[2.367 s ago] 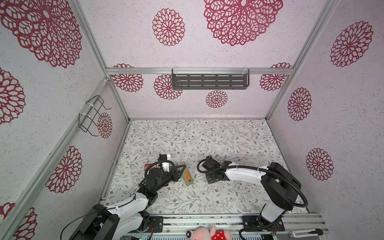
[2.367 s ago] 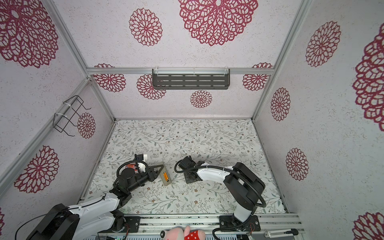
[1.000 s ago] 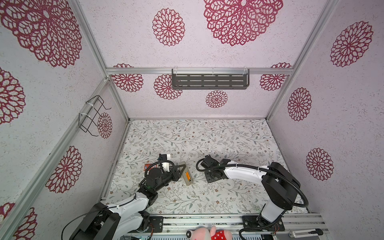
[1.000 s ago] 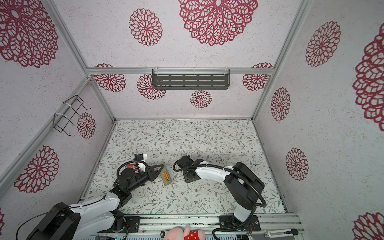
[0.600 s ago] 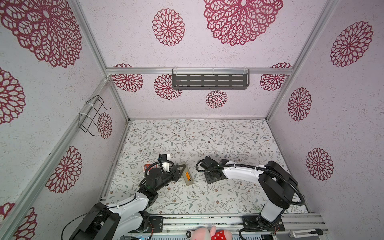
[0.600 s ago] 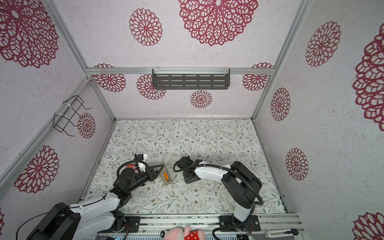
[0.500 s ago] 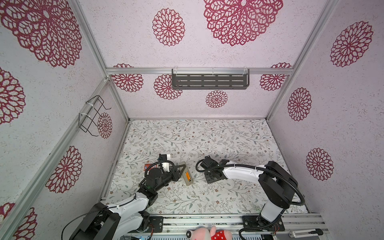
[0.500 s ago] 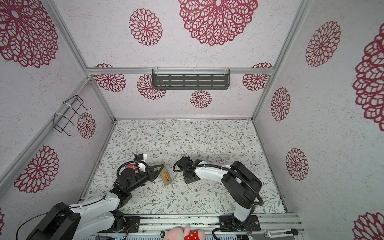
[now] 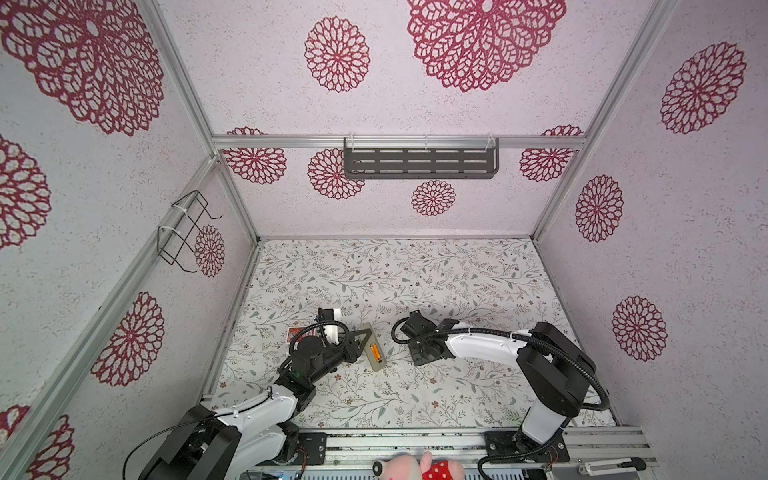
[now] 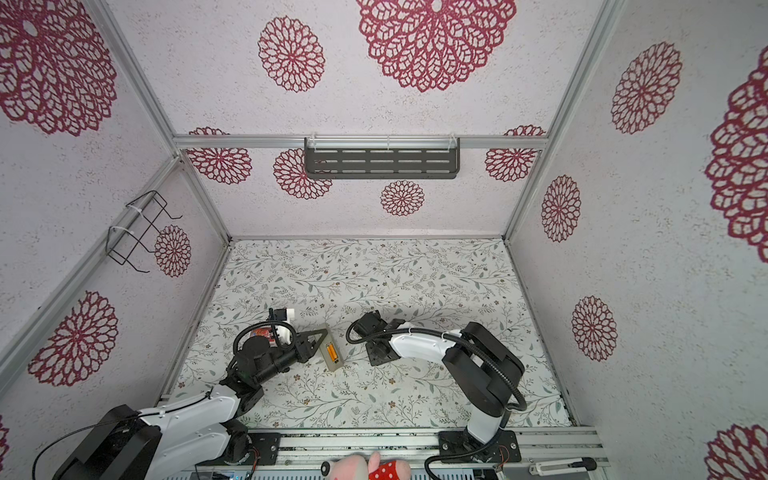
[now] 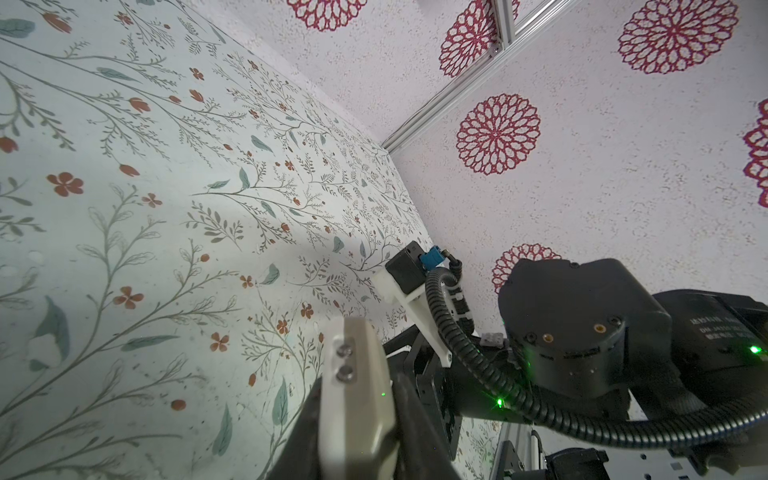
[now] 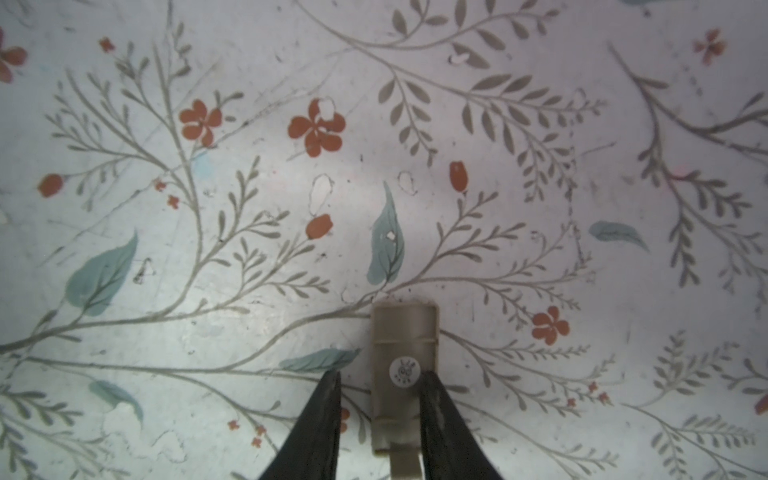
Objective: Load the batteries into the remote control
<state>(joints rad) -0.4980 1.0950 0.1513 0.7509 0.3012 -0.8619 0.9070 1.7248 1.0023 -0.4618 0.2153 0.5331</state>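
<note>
We found the remote control (image 9: 379, 364) pinched in the left gripper (image 11: 356, 432).
It was at the front left of the floral table (image 12: 249, 208), with the orange batteries (image 9: 376, 351) showing in its back. The right gripper (image 12: 382, 374) had its jaws spread either side of a beige cover (image 12: 404, 332).

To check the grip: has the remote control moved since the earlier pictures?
No. The remote control keeps its spot relative to the red card box.
</note>
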